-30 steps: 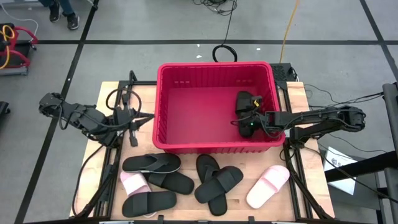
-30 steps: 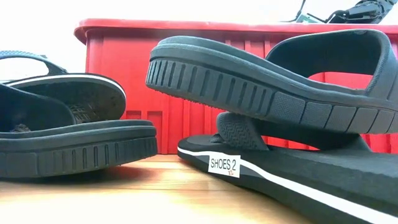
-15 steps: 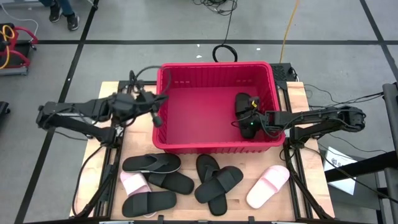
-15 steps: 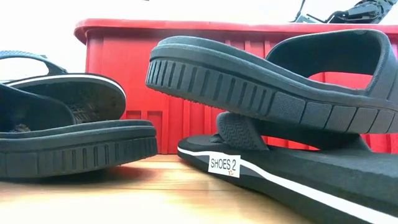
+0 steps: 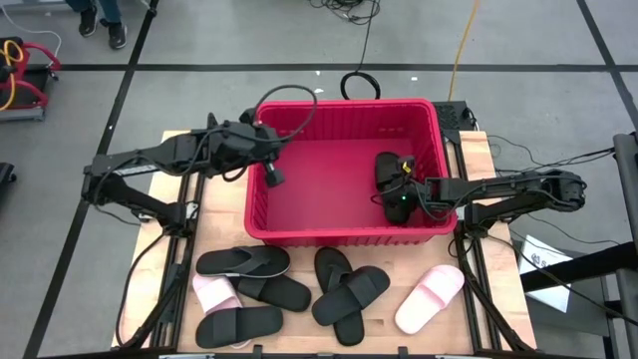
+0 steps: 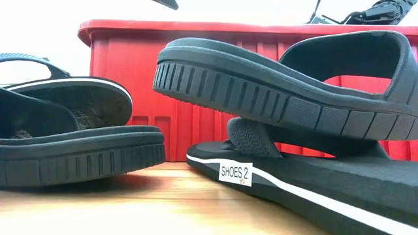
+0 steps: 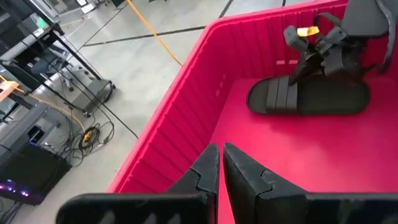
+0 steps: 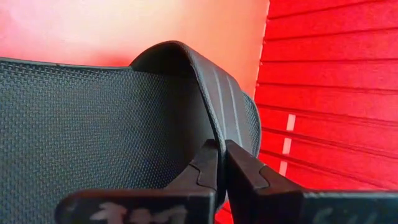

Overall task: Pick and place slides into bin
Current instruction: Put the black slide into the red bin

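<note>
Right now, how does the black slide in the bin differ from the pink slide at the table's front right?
The black slide is dark and lies inside the red bin, with the right gripper shut on its strap. The pink slide is pale, rests on the table outside the bin, untouched. Both are wide-strap slip-ons.

Floor (image 5: 249, 40): grey, black tape lines crossing it.
Cables (image 5: 464, 45): yellow and black ones trailing beyond the table's far edge.
Shoes (image 5: 100, 25): someone standing at the far left.
Rack (image 7: 37, 56): metal, wired, standing on the floor.
</note>
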